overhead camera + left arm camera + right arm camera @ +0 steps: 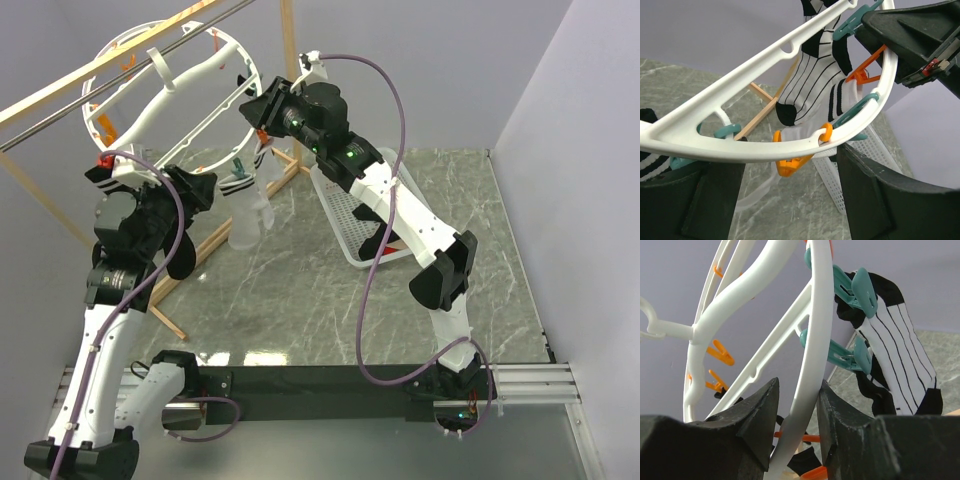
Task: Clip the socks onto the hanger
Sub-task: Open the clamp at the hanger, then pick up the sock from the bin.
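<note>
Right gripper (pixel 797 390) is pinched tight on the hanger (pixel 812 330) rim. left gripper (pixel 780 175) sits spread wide just under that rim, gripping nothing I can see. One striped sock (pixel 900 350) already hangs from a teal clip (pixel 860 290) on the hanger. I'd keep the ring dead steady and work the orange clip (pixel 792 162) slowly so nothing swings

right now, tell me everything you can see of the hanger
The hanger is a large round white plastic ring with curved cross-bars, hooked on a rail and tilted. Teal clips and orange clips sit around its rim; teal ones hold a striped sock. The right pincer clamps the rim; the left pincer is open, the rim crossing its gap.
</note>
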